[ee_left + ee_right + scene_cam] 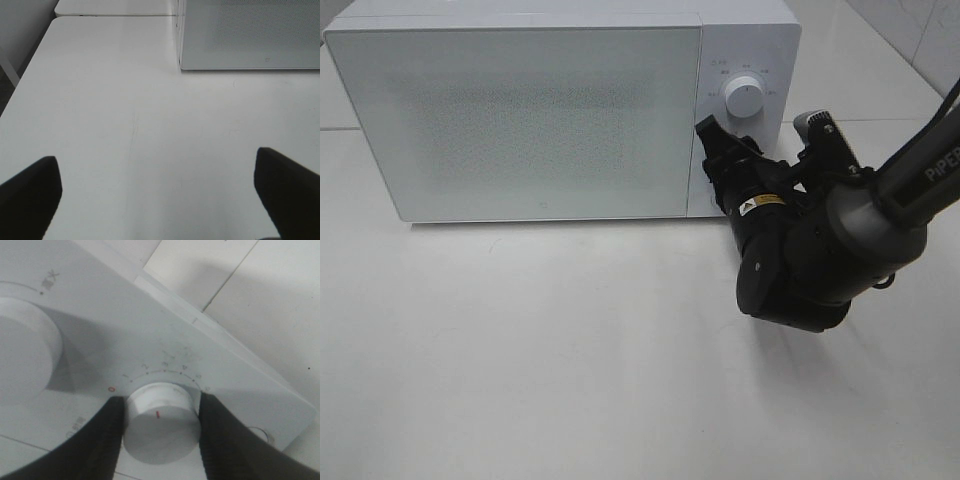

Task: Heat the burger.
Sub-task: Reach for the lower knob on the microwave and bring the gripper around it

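Right wrist view shows the right gripper (161,416) closed on the lower dial (160,427) of the microwave (240,385). One dark finger (102,440) presses each side of the round white knob, so the jaws are pinching it. The dial's red mark points toward the camera, and a scale of numbers arcs around the dial's far side, starting at a red zero. The upper dial (22,357) sits well apart on the same control panel and is untouched.

In the exterior high view the right arm (880,200) reaches in from the right edge and covers the lower part of the control panel (745,60). The microwave door (520,120) is shut, its seam running just beside the panel. The frosted front hides the inside. The burger shows in none of the views, so I cannot tell where it is.

Open bench (570,360) spreads wide in front of the microwave, bare from the door's lower edge to the near edge of the view.

In the left wrist view the left gripper (155,172) hangs over bare bench with its jaws spread wide and nothing between them. The microwave's front corner (181,66) lies ahead of it, and the bench edge (25,82) runs along one side, with a drop beyond it.
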You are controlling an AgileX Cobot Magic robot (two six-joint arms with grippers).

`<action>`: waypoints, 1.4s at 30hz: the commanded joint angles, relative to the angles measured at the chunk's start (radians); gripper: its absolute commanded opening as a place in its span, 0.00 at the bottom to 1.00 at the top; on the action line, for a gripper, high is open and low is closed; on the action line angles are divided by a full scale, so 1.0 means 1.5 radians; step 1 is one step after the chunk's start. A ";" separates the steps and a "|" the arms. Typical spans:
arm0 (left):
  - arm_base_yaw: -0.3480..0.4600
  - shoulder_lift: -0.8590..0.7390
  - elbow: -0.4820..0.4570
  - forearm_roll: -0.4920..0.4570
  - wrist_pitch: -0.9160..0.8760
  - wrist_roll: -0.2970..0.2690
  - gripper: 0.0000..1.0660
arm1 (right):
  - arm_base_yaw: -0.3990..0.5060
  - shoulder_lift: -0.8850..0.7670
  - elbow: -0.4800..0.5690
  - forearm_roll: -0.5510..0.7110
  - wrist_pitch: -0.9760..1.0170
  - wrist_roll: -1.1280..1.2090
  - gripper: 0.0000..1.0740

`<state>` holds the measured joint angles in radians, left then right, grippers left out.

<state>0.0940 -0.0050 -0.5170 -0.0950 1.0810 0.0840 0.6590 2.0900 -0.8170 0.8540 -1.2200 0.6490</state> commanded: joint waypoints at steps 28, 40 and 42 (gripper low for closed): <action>0.001 -0.006 0.000 -0.001 -0.007 -0.001 0.92 | 0.003 -0.005 -0.017 -0.111 -0.119 0.494 0.05; 0.001 -0.006 0.000 -0.001 -0.007 -0.001 0.92 | 0.003 -0.005 -0.016 -0.111 -0.119 0.567 0.06; 0.001 -0.006 0.000 -0.001 -0.007 -0.001 0.92 | 0.003 -0.005 -0.016 -0.111 -0.119 0.567 0.06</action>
<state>0.0940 -0.0050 -0.5170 -0.0950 1.0810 0.0840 0.6570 2.0930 -0.8140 0.8410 -1.2200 1.4840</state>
